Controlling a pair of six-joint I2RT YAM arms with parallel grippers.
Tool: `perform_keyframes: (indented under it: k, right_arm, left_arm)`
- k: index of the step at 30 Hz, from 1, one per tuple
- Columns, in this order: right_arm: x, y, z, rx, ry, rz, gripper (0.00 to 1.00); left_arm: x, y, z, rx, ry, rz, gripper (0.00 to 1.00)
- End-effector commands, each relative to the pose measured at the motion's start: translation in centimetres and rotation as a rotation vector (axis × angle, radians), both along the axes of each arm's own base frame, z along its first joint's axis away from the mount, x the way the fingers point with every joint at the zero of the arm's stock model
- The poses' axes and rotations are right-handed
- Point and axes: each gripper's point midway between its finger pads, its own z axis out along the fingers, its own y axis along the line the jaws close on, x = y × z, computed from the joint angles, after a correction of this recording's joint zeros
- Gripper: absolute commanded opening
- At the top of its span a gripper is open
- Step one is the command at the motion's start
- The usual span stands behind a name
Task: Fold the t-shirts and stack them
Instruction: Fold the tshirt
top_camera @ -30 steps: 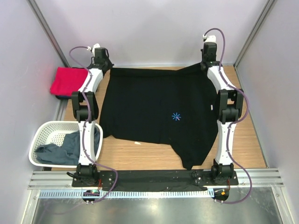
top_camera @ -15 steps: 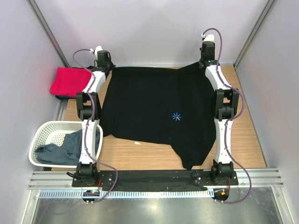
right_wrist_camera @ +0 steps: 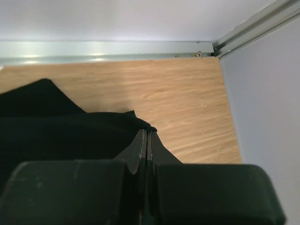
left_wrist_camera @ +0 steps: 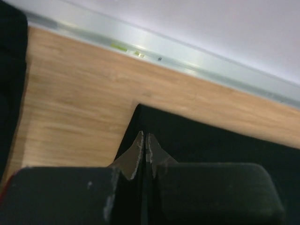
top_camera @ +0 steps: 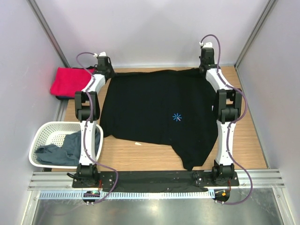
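The large black t-shirt [top_camera: 154, 108] lies spread flat over the wooden table, its light-blue starburst [top_camera: 176, 117] facing up. Both arms reach to the far edge. My left gripper [top_camera: 107, 71] [left_wrist_camera: 146, 137] is shut on the shirt's far left corner [left_wrist_camera: 211, 145]. At the far right corner my right gripper [top_camera: 204, 68] [right_wrist_camera: 147, 132] is shut on a bunched fold of black cloth [right_wrist_camera: 56, 131]. The red t-shirt [top_camera: 69, 80] sits folded at the far left. The grey-blue t-shirt [top_camera: 65, 150] lies crumpled in the basket.
The white lattice basket [top_camera: 40, 136] stands at the near left beside the left arm. A metal rail [right_wrist_camera: 108, 49] and the back wall run just beyond both grippers. The right wall [right_wrist_camera: 267, 103] is close to the right gripper. One black sleeve [top_camera: 190, 161] reaches toward the near edge.
Both grippers have moved down with the shirt's far corners. The raised hump at the far right corner has sunk a little.
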Motion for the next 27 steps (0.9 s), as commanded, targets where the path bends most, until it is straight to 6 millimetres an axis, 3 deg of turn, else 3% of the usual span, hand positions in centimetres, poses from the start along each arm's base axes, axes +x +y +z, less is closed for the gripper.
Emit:
perform_keyframes:
  k: [1,7,13,22,27]
  right_arm:
    - [-1.4,1.2,6.9,-0.058,-0.086,0.019,0.01]
    - [-3.8,1.2,7.2,-0.05,-0.064,0.015,0.01]
    - [-6.4,1.2,8.2,-0.047,-0.046,0.023,0.01]
    - [-9.5,1.0,7.1,-0.03,0.002,-0.004,0.01]
    - [-10.4,1.9,4.9,0.026,0.076,0.015,0.01]
  left_arm:
    - [-0.6,1.4,6.2,0.068,-0.071,-0.027,0.0]
    - [-1.9,2.7,6.4,0.128,-0.035,-0.03,0.0]
    - [-1.8,3.8,6.7,0.141,-0.036,-0.013,0.0]
    - [-2.6,4.2,6.1,0.148,-0.008,-0.011,0.0]
    - [-3.2,4.5,5.1,0.162,0.021,-0.014,0.0]
